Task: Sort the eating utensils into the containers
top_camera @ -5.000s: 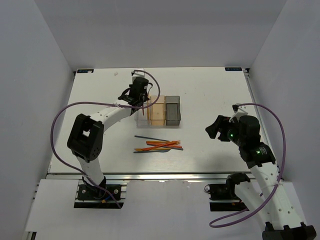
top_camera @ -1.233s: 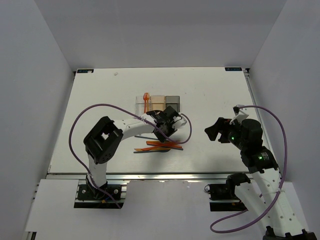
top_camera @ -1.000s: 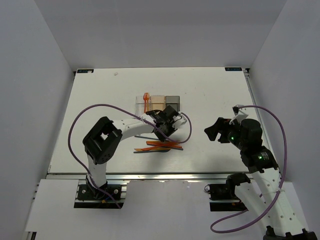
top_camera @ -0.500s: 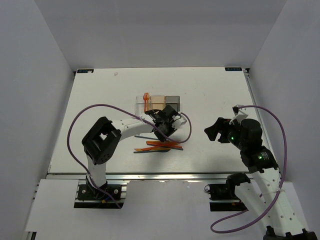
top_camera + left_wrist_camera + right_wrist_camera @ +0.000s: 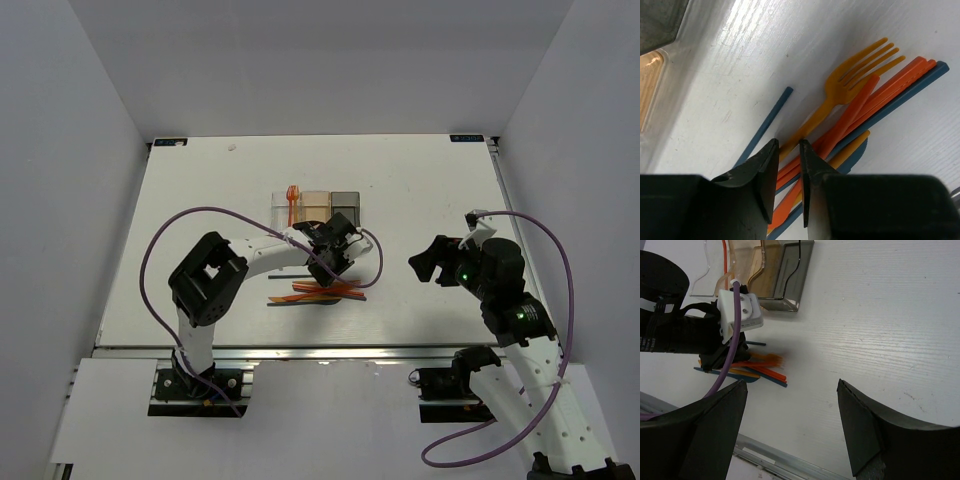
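Left arm: reaches across the table (image 5: 430, 190) to the loose pile of eating utensils (image 5: 318, 291), which lies just in front of the containers.

Left gripper (image 5: 789, 150): down at the pile's edge. Its two fingers are drawn nearly together, and the handle of a yellow-orange fork (image 5: 850, 80) runs into the narrow slot between them. It has not yet closed on that handle.

The fork's tines point away from the fingers. Its head looks smeared in the right wrist view.

Pile: orange pieces (image 5: 860, 105) lie crossed beside and under the fork. A long dark blue piece (image 5: 900, 95) runs along their far side. A shorter dark blue stick (image 5: 765, 122) lies on the other side of the fork. The types of the orange and blue pieces cannot be told.

Containers: three in a row, touching side by side.
- Clear bin (image 5: 285, 210): holds one orange utensil (image 5: 292, 195), propped against the wall.
- Tan bin (image 5: 315, 205): contents cannot be made out.
- Dark grey bin (image 5: 345, 203): contents cannot be made out.

Right gripper (image 5: 791, 385): fingers spread wide with nothing between them. It hangs above bare table, well apart from the pile, on the right side.
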`<state>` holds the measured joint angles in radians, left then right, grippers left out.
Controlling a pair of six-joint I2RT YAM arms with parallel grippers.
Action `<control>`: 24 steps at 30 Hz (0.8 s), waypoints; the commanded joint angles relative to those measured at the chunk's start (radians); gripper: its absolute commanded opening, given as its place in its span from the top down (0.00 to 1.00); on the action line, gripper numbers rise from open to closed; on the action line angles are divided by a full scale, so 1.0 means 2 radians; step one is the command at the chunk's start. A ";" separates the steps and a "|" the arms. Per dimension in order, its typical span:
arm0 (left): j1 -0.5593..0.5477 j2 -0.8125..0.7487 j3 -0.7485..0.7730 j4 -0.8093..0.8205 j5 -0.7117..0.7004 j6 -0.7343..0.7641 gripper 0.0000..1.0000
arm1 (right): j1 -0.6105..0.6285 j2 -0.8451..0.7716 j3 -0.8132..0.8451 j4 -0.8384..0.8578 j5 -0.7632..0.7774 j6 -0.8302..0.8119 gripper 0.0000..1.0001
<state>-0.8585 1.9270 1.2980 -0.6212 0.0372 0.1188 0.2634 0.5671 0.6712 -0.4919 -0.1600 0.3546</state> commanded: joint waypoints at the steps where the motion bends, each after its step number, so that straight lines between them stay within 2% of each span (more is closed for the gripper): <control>1: 0.003 0.004 0.000 0.001 -0.004 0.000 0.67 | 0.003 -0.007 -0.003 0.016 0.002 -0.010 0.22; 10: 0.003 0.017 0.008 0.000 -0.004 0.001 0.68 | 0.003 -0.007 -0.003 0.017 0.004 -0.010 0.22; 24: 0.003 0.023 0.033 0.003 -0.001 0.003 0.83 | 0.005 -0.007 -0.003 0.016 0.005 -0.010 0.22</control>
<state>-0.8585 1.9579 1.3407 -0.6167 0.0334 0.1234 0.2642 0.5625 0.6712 -0.4919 -0.1593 0.3542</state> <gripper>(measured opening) 0.200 0.780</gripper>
